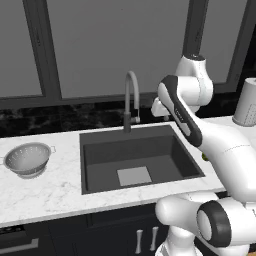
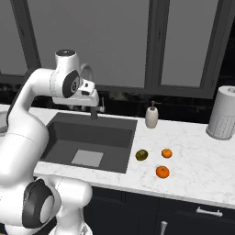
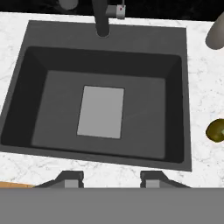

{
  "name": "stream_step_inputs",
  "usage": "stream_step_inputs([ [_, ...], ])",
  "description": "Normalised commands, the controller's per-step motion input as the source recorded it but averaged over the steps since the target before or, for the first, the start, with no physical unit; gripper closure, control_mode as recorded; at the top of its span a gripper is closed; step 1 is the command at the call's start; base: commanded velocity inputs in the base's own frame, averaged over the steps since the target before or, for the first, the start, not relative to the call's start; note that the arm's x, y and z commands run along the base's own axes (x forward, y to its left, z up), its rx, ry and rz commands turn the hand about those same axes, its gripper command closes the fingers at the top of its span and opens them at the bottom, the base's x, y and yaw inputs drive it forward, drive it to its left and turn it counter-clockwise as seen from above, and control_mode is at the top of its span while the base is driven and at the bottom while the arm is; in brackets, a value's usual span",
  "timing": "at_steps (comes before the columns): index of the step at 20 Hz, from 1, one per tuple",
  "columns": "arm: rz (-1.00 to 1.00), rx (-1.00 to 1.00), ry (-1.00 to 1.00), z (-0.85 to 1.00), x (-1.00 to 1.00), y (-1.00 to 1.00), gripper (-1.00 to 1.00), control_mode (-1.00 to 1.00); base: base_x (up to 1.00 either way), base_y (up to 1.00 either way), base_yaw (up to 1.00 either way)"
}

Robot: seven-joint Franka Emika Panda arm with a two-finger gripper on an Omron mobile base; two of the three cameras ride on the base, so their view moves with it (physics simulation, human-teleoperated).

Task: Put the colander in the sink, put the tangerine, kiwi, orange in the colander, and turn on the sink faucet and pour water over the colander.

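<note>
The silver colander [image 1: 29, 159] stands on the marble counter left of the sink [image 1: 102, 162], apart from the arm. The sink [image 3: 57, 100] is dark and holds nothing over its light grey patch. Behind it rises the faucet [image 1: 131, 97], whose dark base [image 3: 103, 19] appears in the hand view; no water runs. The kiwi [image 2: 142, 154], the tangerine [image 2: 166, 153] and the orange [image 2: 162, 172] lie on the counter right of the sink. The kiwi [image 3: 216, 130] also appears in the hand view. My gripper [image 3: 113, 179] hovers high over the sink's near edge, open, with nothing between its fingers.
A soap bottle [image 2: 152, 115] stands behind the sink's right corner. At the far right of the counter is a tall perforated grey cylinder [image 2: 223, 112]. Dark windows and a black backsplash run behind the counter.
</note>
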Motion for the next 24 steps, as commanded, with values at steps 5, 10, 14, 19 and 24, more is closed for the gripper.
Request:
stream_step_inputs([
  [5,0.01,0.00,0.05,-0.11,-0.20,0.07,-1.00,-1.00,0.00,0.00,0.00],
  [10,0.03,0.00,0.09,-0.40,-0.40,0.89,-1.00,-1.00,0.00,0.00,0.00],
  [14,0.02,0.00,0.16,-0.44,-0.25,1.00,-1.00,-1.00,0.00,0.00,0.00],
  [19,0.02,0.00,0.23,-0.12,-0.02,1.00,-1.00,-1.00,0.00,0.00,0.00],
  [24,0.01,0.00,0.24,0.00,0.00,0.99,-1.00,-1.00,0.00,0.00,0.00],
])
